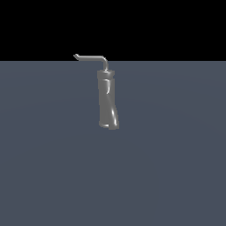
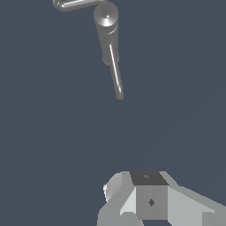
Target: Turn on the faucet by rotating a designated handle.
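Nearest to us in the wrist view is the gripper (image 2: 148, 201), a white and grey blocky body at the frame edge; we see its housing only. The fingers themselves are not clearly shown, so we cannot tell whether they are spread or closed. Nothing is held or touched that we can see.

Beyond it lies bare grey counter (image 2: 53, 132), then the faucet (image 2: 106, 31), well apart from the gripper. We see one faucet, a glossy grey column viewed from above, with a rounded cap. One thin rod slants from the column toward the gripper, and another bent rod runs off at the picture's edge.

In the exterior view the faucet (image 1: 107, 99) stands upright on the counter (image 1: 176, 154), slightly twisted. One handle (image 1: 91, 58), a slim L-shaped rod, sits on top, reaching toward the exterior view's left with a small upturned tip. The gripper is out of that view.
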Available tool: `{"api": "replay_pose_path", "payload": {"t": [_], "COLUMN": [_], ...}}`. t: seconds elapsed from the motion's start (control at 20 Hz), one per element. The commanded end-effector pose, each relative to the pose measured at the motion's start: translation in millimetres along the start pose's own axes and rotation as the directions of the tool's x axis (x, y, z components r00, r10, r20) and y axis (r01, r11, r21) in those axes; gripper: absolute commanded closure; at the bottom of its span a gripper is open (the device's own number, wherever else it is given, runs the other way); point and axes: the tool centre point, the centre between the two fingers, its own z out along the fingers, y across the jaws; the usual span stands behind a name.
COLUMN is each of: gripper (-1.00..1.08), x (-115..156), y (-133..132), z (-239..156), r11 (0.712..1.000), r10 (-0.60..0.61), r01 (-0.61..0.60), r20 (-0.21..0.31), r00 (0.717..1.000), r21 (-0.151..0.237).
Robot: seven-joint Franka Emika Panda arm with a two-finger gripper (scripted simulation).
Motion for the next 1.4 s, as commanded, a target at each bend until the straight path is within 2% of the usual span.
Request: {"api": "replay_pose_path", "payload": {"t": [0.0,0.4,0.8,1.35], "gripper": [1.08,1.08,1.08,1.08], "x": [0,7,10,46], "y": [0,9,8,1], "z": [0,-4,-4,-3], "r11": [1.0,0.999,0.999,0.987], "r10": [0.0,0.006,0.019,0.153], "r01": [0.0,-0.005,-0.018,-0.152], "r20": [0.0,-0.014,-0.013,-0.004], "r00": [1.0,1.0,1.0,0.988], "r21": [0.0,0.035,0.035,0.041]}}
